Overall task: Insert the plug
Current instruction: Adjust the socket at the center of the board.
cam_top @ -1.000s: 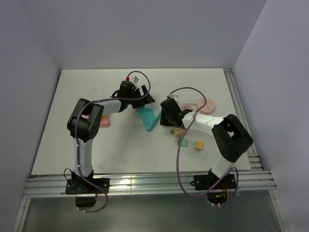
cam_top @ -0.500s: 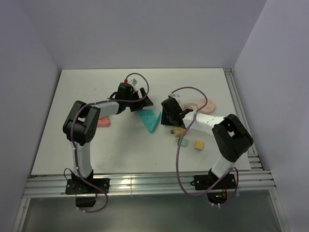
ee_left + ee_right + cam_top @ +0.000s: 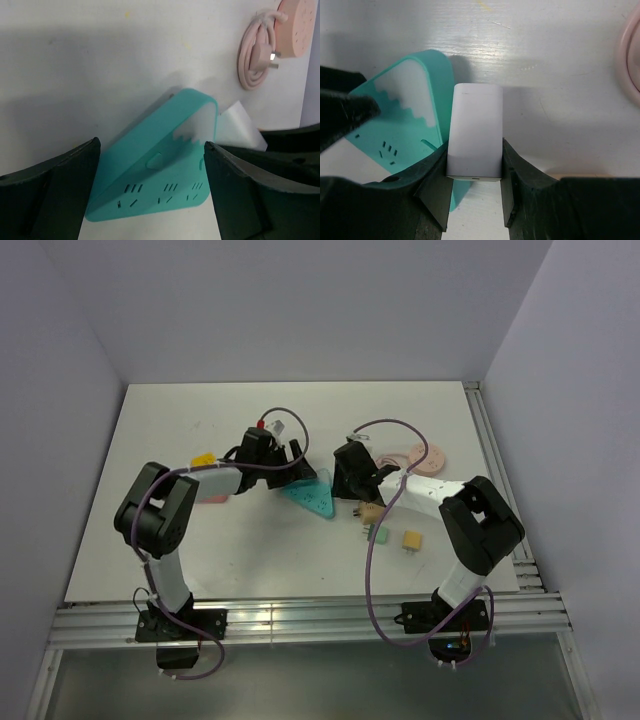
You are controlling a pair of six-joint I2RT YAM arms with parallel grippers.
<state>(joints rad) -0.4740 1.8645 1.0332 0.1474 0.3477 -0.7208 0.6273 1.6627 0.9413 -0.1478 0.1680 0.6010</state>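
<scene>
right gripper [image 3: 475, 167]: clamped on the white plug, one finger flat against each long side; near table centre in the overhead view [image 3: 350, 475]
white plug [image 3: 475, 130]: plain rounded block, held at 3 o'clock of the teal power strip's rounded end; edge overlapping that end in the right wrist view, contact cannot be told; prongs hidden
left gripper [image 3: 152, 160]: spread wide, gripping the teal power strip, one finger on each side
teal power strip [image 3: 160, 175]: wedge-shaped, held near table centre in the left gripper; socket slots along one face, white wavy patch at the rounded end
pink power strip [image 3: 420, 457]: at 2 o'clock of the teal power strip, well apart from it
pink cord [image 3: 257, 55]: coiled just beside the pink power strip, its plug end resting against the coil
green plug [image 3: 378, 534]: at 4 o'clock of the teal power strip, near the right arm
yellow plug [image 3: 411, 539]: just beside the green plug, at its 3 o'clock
tan plug [image 3: 369, 512]: at 11 o'clock of the green plug, close to it
table [image 3: 200, 550]: white, bearing all of the above
</scene>
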